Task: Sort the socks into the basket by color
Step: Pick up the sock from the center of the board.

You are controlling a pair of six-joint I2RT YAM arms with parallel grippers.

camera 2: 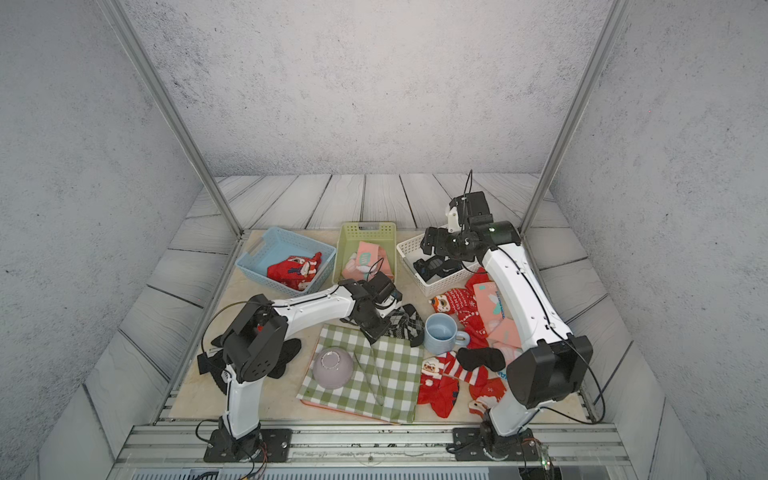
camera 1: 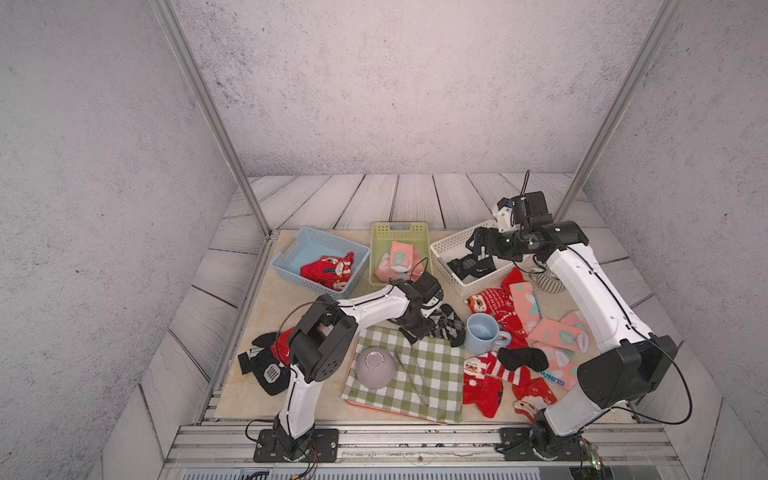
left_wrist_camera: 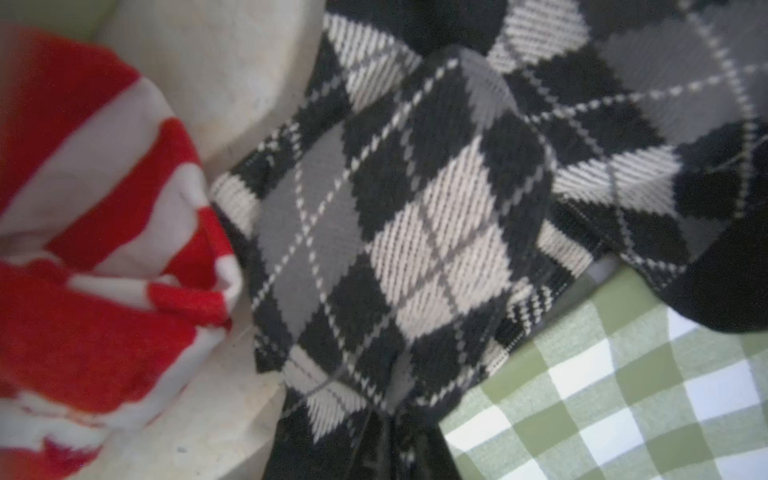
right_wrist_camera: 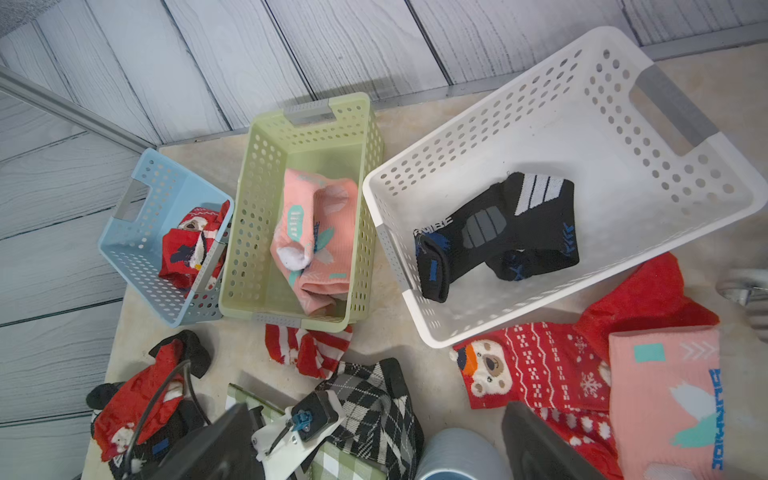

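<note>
Beige mat (right_wrist_camera: 386, 349), striped red sock (right_wrist_camera: 307, 349) beside argyle sock (left_wrist_camera: 395, 228), wrist views only

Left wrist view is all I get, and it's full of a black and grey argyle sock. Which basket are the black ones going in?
Observer: The white basket. One black sock with grey stripes already lies in it.
Operator: Is the right hand in the way there?
Observer: The right hand hangs open above that basket, holding nothing.
Operator: Anything near my sock to watch for?
Observer: A blue mug stands upright close beside the argyle sock.
</note>
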